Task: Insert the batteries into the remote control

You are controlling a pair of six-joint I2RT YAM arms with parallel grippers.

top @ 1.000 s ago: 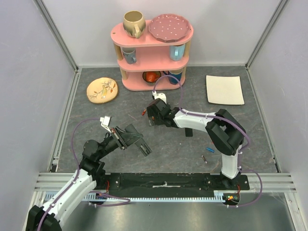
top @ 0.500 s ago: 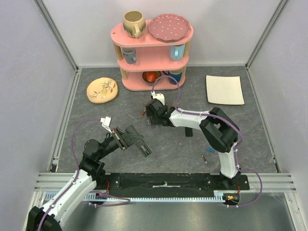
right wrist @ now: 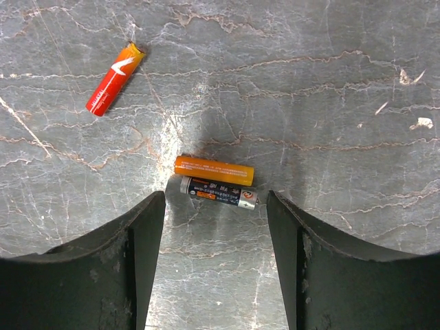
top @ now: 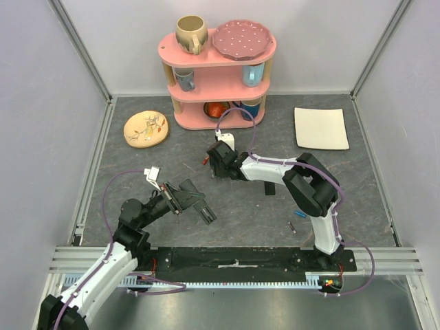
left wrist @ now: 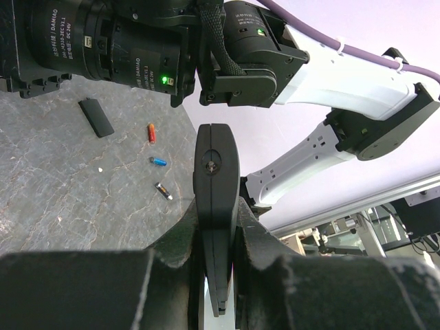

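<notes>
Battery pick-up step. Right claw (right wrist: 215, 228), jaws apart, hovers straddling orange battery (right wrist: 214, 170) and grey battery (right wrist: 218, 192), which lie touching mid-bench (right wrist: 344, 103). Left claw (top: 184, 196) is clamped on remote control (left wrist: 215, 179), near left. Next move likely: drop and pinch one battery only.

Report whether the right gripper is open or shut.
Open. The right gripper has its fingers apart in its wrist view, holding nothing; the orange battery and grey battery lie on the table ahead.
</notes>
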